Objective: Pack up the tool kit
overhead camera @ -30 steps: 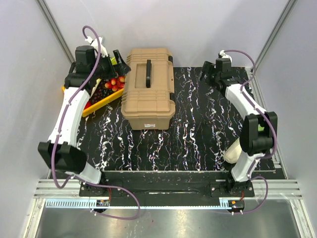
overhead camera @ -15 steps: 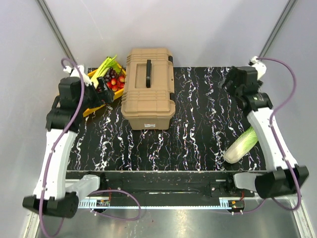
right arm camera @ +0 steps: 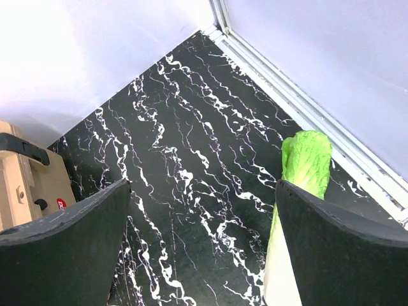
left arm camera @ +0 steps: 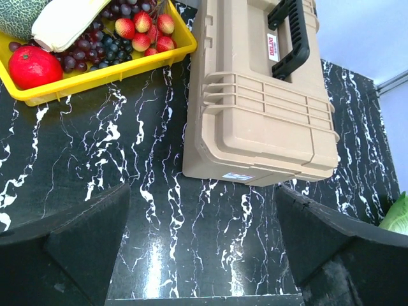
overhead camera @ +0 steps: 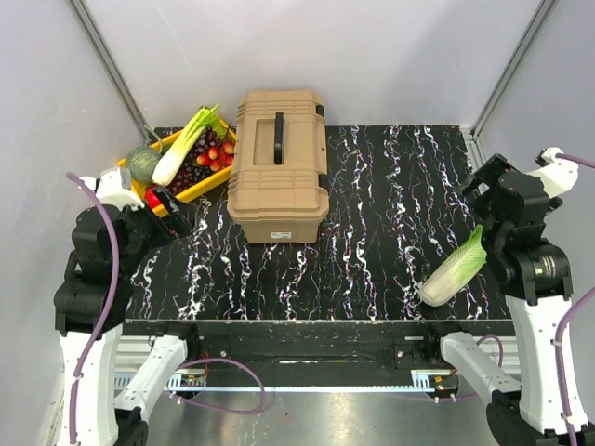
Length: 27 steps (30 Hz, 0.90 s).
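The tan toolbox (overhead camera: 278, 165) stands shut at the back middle of the black marbled mat, its black handle (overhead camera: 277, 137) on top and its label on the front face. It also shows in the left wrist view (left arm camera: 264, 95), and its corner shows in the right wrist view (right arm camera: 25, 185). No hand tools are in view. My left gripper (overhead camera: 165, 206) is open and empty, raised above the mat's left edge. My right gripper (overhead camera: 490, 182) is open and empty, raised above the mat's right side. In the wrist views both pairs of jaws stand wide apart.
A yellow tray (overhead camera: 200, 185) of fruit and vegetables sits left of the toolbox; it also shows in the left wrist view (left arm camera: 95, 71). A green-white cabbage (overhead camera: 454, 266) lies at the mat's right front, seen in the right wrist view (right arm camera: 303, 185) too. Grey walls close three sides.
Both arms have drawn back from the far corners toward the near edge, and the right one has risen. The tray and the cabbage, partly hidden before, now show more fully. The toolbox has not moved.
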Each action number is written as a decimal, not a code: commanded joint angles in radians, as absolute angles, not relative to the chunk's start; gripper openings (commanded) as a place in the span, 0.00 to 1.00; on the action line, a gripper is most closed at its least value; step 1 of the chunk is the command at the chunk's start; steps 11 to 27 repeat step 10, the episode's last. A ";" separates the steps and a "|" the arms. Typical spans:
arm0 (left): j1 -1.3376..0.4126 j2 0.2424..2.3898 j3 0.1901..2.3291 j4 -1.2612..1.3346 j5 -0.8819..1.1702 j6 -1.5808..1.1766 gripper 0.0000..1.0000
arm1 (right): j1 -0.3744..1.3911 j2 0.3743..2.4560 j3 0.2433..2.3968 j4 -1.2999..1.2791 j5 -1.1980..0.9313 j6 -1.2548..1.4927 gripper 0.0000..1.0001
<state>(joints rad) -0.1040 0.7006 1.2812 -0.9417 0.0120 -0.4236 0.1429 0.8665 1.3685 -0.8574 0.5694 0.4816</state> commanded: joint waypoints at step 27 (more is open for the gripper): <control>-0.106 0.678 1.322 -0.934 0.069 -0.448 0.99 | 0.141 0.804 1.368 -0.900 0.575 0.445 0.99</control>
